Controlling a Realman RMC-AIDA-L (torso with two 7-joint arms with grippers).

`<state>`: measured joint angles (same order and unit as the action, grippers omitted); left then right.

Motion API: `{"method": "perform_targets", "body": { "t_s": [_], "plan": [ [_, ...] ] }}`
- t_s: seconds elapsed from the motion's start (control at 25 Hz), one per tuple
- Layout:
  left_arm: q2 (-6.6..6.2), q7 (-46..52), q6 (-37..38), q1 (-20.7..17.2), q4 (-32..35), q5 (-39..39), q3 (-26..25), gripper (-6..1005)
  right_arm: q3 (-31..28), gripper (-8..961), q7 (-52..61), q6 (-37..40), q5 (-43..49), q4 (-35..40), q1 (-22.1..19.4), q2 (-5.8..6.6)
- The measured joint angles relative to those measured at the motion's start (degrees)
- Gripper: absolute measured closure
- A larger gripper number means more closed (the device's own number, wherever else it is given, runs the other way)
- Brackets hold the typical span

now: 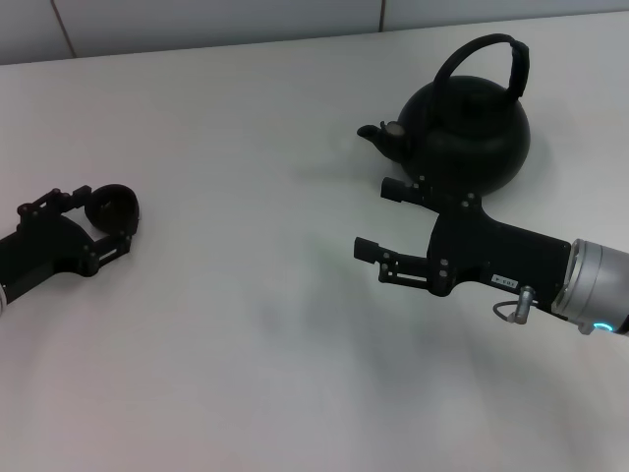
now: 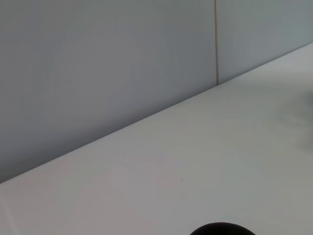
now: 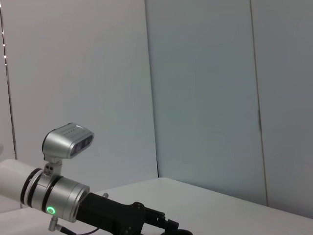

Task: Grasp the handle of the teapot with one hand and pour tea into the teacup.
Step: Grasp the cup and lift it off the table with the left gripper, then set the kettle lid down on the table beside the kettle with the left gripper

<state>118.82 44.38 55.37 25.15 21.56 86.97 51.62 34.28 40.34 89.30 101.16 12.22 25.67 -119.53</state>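
Note:
The matte-black teapot (image 1: 462, 143) stands on the white table at the far right, spout to the left, its arched handle (image 1: 496, 54) upright. My right gripper (image 1: 378, 218) is open and empty, in front of and a little left of the pot, apart from it and well below the handle. The small black teacup (image 1: 116, 206) sits at the far left between the fingers of my left gripper (image 1: 103, 221), which is still open around it. The cup's rim shows in the left wrist view (image 2: 222, 229).
The white table (image 1: 256, 295) stretches between the two arms. A grey panelled wall (image 2: 98, 73) runs along its far edge. The right wrist view shows my left arm (image 3: 63, 200) across the table.

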Motion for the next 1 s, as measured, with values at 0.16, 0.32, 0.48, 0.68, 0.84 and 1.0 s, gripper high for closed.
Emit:
{"method": "perform_targets", "body": {
  "t_s": [0.16, 0.32, 0.48, 0.68, 0.84, 1.0],
  "plan": [
    [0.0, 0.0, 0.0, 0.0, 0.0, -0.1, 0.2, 298, 0.0, 129, 0.0, 0.0, 0.0, 0.0, 0.0, 0.0],
    [-0.01, 0.0, 0.3, -0.2, 0.1, -0.1, 0.3, 322, 0.0, 129, 0.0, 0.0, 0.0, 0.0, 0.0, 0.0],
    [-0.03, 0.0, 6.4, -1.1, 0.7, 0.0, 0.5, 322, 0.0, 129, 0.0, 0.0, 0.0, 0.0, -0.1, 0.0],
    [-0.08, -0.1, 13.8, -1.7, 1.4, 0.1, 0.5, 321, -0.1, 130, 0.0, -0.4, 0.0, 0.1, -0.3, 0.06],
    [-0.14, -1.4, 18.3, -1.8, 1.6, 0.6, 3.0, 321, -0.1, 130, 0.0, -0.5, 0.0, 0.1, -0.5, 0.08],
    [-0.07, -3.6, 19.0, -2.3, 2.3, 0.6, 8.8, 321, -0.1, 130, -0.2, -0.6, -0.1, 0.1, -0.7, 0.09]
  ]
}}
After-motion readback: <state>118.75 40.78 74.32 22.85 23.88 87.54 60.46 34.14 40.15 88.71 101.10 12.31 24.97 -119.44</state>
